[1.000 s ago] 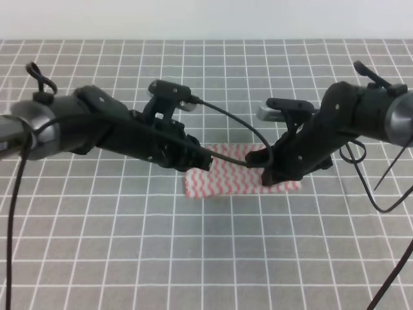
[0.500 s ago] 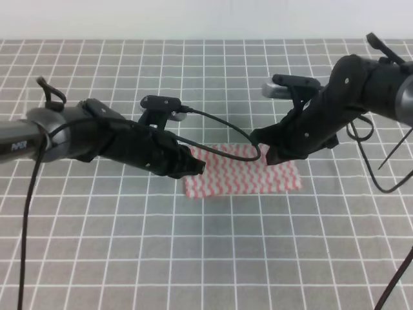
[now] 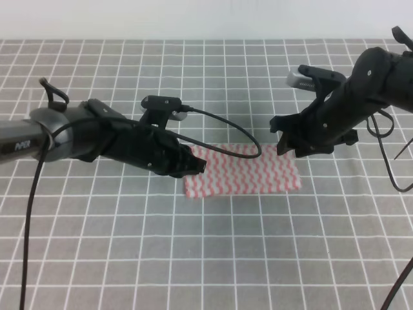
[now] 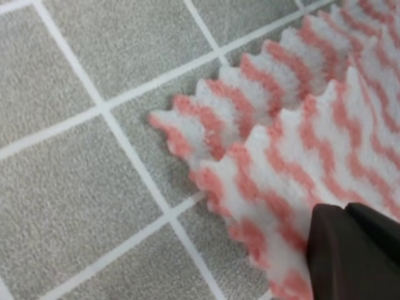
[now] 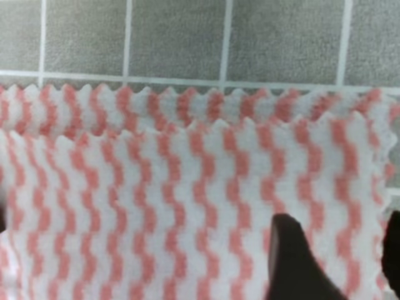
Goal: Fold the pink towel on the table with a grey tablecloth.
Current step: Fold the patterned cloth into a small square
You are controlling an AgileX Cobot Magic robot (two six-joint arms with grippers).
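The pink towel (image 3: 245, 171) lies folded in two on the table with a grey tablecloth (image 3: 206, 258), its two pinked long edges nearly matching at the far side (image 5: 187, 119). My left gripper (image 3: 199, 165) is low at the towel's left end. In the left wrist view its dark fingers (image 4: 350, 250) are pressed together on the slightly raised top layer (image 4: 300, 150). My right gripper (image 3: 288, 143) hovers above the towel's far right corner. Its two fingertips (image 5: 287, 256) stand apart with only towel showing between them.
The left arm's black cable (image 3: 226, 123) loops over the towel's far edge. The white grid of the cloth (image 3: 206, 71) runs to the far edge of the table, with a pale wall behind it. Both arms reach in from the sides.
My right gripper has let go of the towel and risen up and to the right. The towel's right half now lies flat and uncovered. The left gripper has stayed at the left end.
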